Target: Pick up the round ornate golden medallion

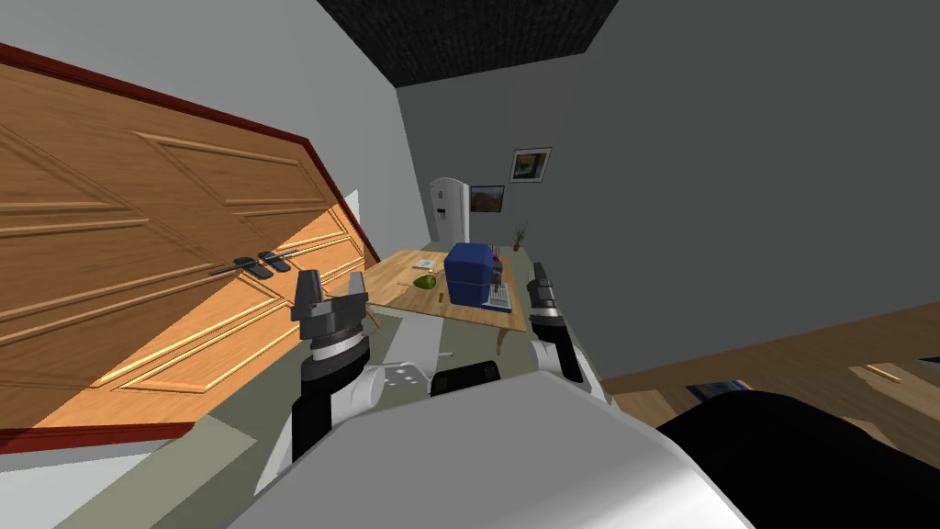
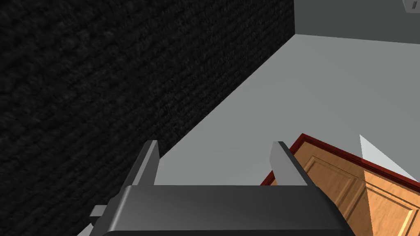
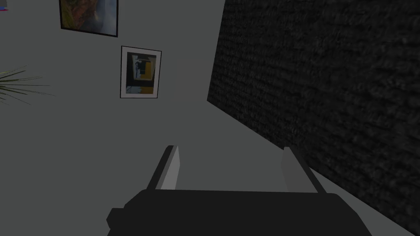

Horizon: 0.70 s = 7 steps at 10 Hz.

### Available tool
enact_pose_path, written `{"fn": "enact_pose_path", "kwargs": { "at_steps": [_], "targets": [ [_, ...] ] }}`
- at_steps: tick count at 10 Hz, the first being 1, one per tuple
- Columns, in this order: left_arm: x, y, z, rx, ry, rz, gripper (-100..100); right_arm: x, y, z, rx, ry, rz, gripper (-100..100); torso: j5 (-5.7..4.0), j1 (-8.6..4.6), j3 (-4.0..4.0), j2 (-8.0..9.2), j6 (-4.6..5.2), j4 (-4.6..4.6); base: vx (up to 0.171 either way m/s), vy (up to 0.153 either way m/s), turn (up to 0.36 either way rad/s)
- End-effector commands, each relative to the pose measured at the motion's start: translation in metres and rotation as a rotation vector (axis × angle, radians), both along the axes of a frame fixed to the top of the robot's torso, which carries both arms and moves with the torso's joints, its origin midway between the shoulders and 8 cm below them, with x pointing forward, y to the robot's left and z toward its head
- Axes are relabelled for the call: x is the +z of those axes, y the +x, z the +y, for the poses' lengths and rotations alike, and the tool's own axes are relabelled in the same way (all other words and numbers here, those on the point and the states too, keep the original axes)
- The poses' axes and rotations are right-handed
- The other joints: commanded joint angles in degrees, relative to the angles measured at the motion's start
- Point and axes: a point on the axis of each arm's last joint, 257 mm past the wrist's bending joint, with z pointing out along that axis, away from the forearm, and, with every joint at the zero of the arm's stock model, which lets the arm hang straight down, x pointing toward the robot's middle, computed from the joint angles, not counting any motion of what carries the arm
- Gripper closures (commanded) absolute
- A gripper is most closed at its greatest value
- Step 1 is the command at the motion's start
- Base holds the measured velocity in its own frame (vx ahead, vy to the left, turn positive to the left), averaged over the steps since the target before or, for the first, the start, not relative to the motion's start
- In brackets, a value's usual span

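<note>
A wooden table stands ahead of me. On it are a blue box, a green rounded item and a small pale flat item, too small to tell what it is. My left gripper is raised on the near left of the table, open and empty. My right gripper is raised by the table's right side. It is also open with nothing between its fingers.
A large panelled wooden door with dark handles runs close along my left. A white fridge and a small plant stand beyond the table. Flat items lie on the wooden floor to the right.
</note>
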Motion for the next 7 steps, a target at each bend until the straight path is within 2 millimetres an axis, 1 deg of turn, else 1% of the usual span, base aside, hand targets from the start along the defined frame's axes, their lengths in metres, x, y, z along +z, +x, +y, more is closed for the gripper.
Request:
{"fn": "enact_pose_path", "kwargs": {
  "at_steps": [1,4,5,6,7],
  "targets": [
    [-0.013,0.016,-0.007,-0.018,0.037,0.045,-100,0.000,0.000,0.000,0.000,0.000,0.000,0,0.00,0.00,0.00,0.00,0.00,0.00,0.007,0.039,-0.064],
    [-0.038,0.049,-0.019,-0.035,0.090,0.132,-100,0.000,0.000,0.000,0.000,0.000,0.000,0,0.07,0.32,-0.02,-0.04,0.01,-0.01,0.005,0.085,-0.092],
    [-0.049,0.061,-0.024,-0.037,0.109,0.169,-100,0.000,0.000,0.000,0.000,0.000,0.000,0,0.09,0.38,-0.04,-0.06,0.01,-0.02,0.001,0.097,-0.123],
    [-0.055,0.065,-0.023,-0.037,0.108,0.183,-100,0.000,0.000,0.000,0.000,0.000,0.000,0,0.09,0.36,-0.03,-0.05,0.02,-0.02,-0.022,0.012,-0.074],
    [-0.069,0.081,-0.028,-0.039,0.128,0.226,-100,0.000,0.000,0.000,0.000,0.000,0.000,0,0.04,0.12,0.01,0.02,0.00,0.00,-0.021,0.016,-0.071]
  ]
}}
